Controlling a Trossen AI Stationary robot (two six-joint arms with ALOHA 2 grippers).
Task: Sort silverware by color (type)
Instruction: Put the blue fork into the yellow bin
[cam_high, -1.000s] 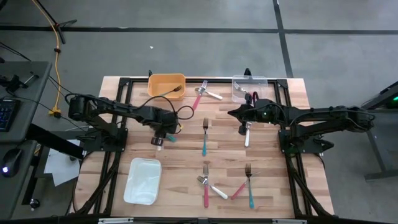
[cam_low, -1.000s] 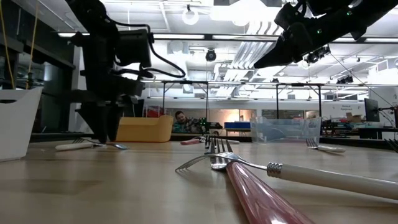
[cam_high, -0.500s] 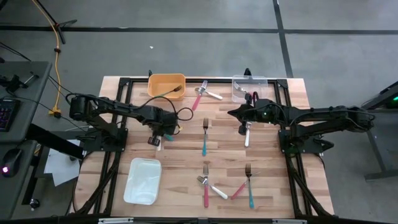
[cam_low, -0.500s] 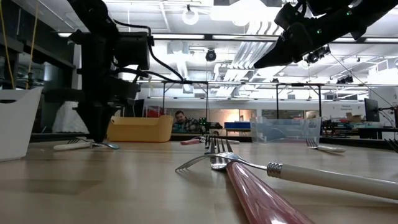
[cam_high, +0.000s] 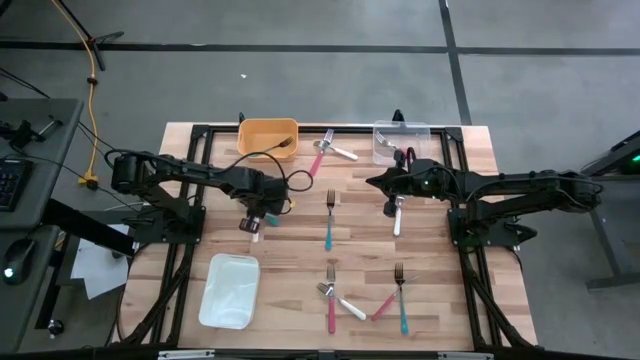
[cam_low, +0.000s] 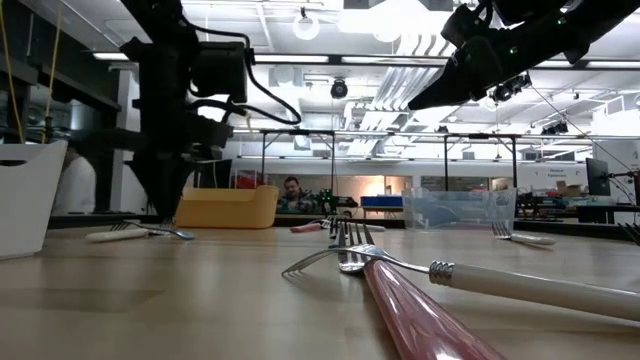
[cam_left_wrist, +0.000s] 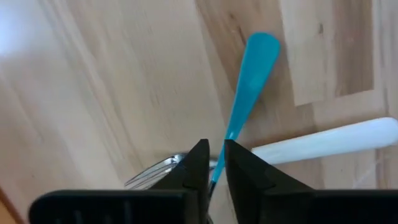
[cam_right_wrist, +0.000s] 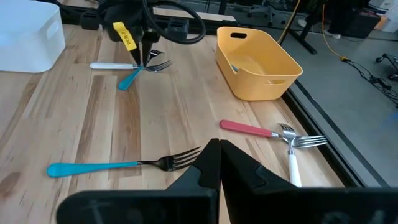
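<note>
— Looking down on the table (cam_high: 440, 250) as a clock face, where is the left gripper (cam_high: 254, 224)?

— At nine o'clock, low over two crossed forks. Its wrist view shows the fingers (cam_left_wrist: 198, 163) nearly together, just above the thin neck of the teal fork (cam_left_wrist: 245, 93), which lies across the white fork (cam_left_wrist: 329, 142). In the low view that teal fork's end rests on the wood.

— And the right gripper (cam_high: 387, 183)?

— Around one to two o'clock, above the table, fingers pressed together with nothing between them. A white-handled fork (cam_high: 397, 215) lies just beside it.

— The rest of the silverware?

— A teal-handled fork (cam_high: 328, 232) near the centre. A pink fork (cam_high: 318, 160) and a white one (cam_high: 343, 152) touch at twelve o'clock, between the yellow bin (cam_high: 268, 135) at eleven and the clear bin (cam_high: 400, 140) at one. At six o'clock a pink fork (cam_high: 331, 310) crosses a white one (cam_high: 347, 306); at five, another pink (cam_high: 384, 305) meets a teal (cam_high: 402, 312). The white bin (cam_high: 230, 290) sits at eight.
</note>
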